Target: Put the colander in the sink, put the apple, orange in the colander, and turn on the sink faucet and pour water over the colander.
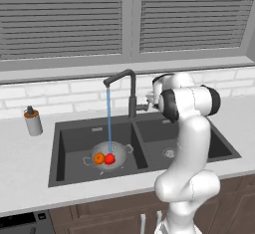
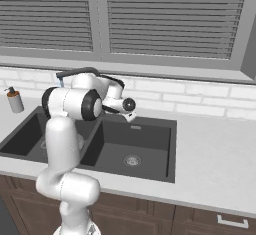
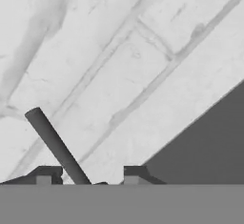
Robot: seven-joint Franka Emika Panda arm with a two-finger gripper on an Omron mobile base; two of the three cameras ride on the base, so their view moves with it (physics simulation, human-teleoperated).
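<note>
Perforated silvery metal colander (image 1: 110, 154), left basin, 7 o'clock of the tall dark bent-spout faucet (image 1: 130, 91), catching its stream; two-finger gripper (image 3: 89, 176), jaws narrowly parted around the lever.

Countertop (image 1: 30, 163): pale grey, with inset dark double-basin sink (image 1: 69, 175). Soap dispenser (image 1: 33, 121) upright at left, near the sink's back corner. Faucet (image 1: 130, 93) behind the divider.

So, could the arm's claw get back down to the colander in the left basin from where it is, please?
Probably yes: the colander sits open in the sink; the claw is beside the faucet, with just the water falling there.
</note>
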